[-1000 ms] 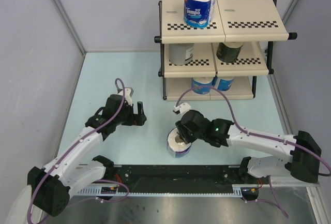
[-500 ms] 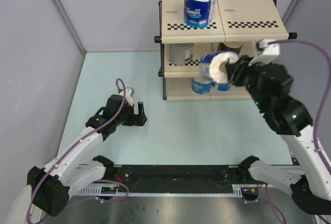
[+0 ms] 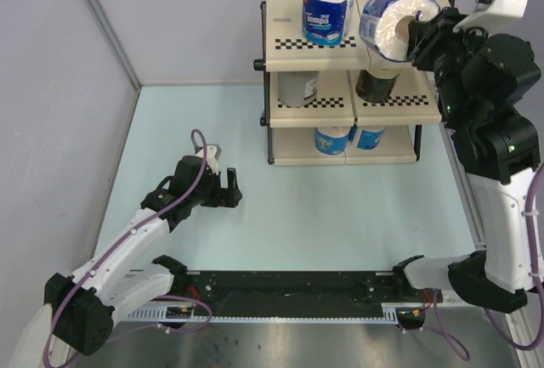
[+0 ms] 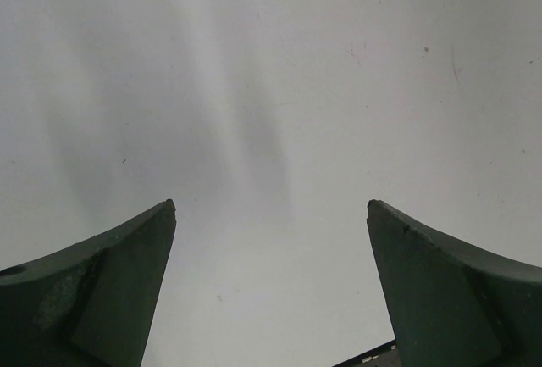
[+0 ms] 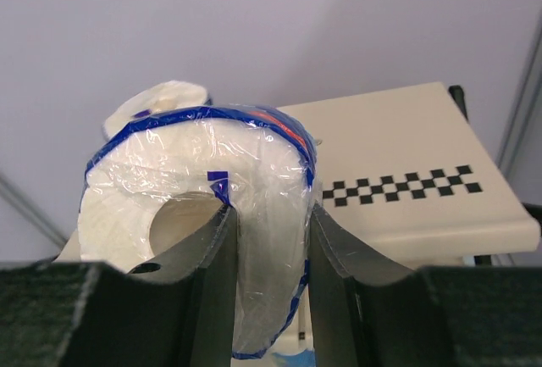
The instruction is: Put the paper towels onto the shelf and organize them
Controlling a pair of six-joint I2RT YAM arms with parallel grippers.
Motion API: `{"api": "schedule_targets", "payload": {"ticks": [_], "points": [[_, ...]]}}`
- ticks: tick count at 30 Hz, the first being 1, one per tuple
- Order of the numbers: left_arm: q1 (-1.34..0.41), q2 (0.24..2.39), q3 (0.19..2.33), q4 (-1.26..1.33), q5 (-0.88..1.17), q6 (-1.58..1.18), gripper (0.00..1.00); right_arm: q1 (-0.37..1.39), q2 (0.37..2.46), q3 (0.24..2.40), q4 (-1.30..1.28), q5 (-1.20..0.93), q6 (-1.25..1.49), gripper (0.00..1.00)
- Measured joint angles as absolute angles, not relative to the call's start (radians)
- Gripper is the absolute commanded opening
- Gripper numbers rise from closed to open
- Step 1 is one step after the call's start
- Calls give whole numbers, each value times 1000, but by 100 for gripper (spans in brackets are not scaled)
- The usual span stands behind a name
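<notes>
The right claw (image 5: 271,214) is clenched on the wall of a blue-wrapped roll (image 3: 387,24), holding it sideways over the right half of the shelf (image 3: 285,24) top, beside the upright roll (image 3: 327,9). Looks like the placing step, so next it probably needs tipping upright and lowering. The left claw (image 3: 228,188) is wide open over the tabletop (image 3: 340,206).

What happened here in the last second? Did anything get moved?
The right arm swung the blue-wrapped roll, clamped in the right fingers, off the table and up to the right half of the top tier of the shelf. The roll has not been let go. The left arm stayed put with the left fingers open, and the five other rolls on the shelf did not move.
</notes>
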State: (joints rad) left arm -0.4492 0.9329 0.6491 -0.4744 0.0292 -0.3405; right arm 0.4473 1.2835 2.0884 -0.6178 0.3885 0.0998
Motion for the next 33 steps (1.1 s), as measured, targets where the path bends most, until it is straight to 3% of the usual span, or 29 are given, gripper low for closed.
{"api": "schedule_targets", "payload": {"ticks": [11, 30, 33], "points": [[-450, 875, 672, -482, 27, -344, 100, 167, 1523, 2279, -676, 250, 159, 14], [-450, 765, 720, -486, 23, -358, 100, 140, 1547, 2289, -742, 113, 175, 16], [-450, 765, 722, -486, 23, -360, 100, 139, 1547, 2289, -744, 105, 175, 24]]}}
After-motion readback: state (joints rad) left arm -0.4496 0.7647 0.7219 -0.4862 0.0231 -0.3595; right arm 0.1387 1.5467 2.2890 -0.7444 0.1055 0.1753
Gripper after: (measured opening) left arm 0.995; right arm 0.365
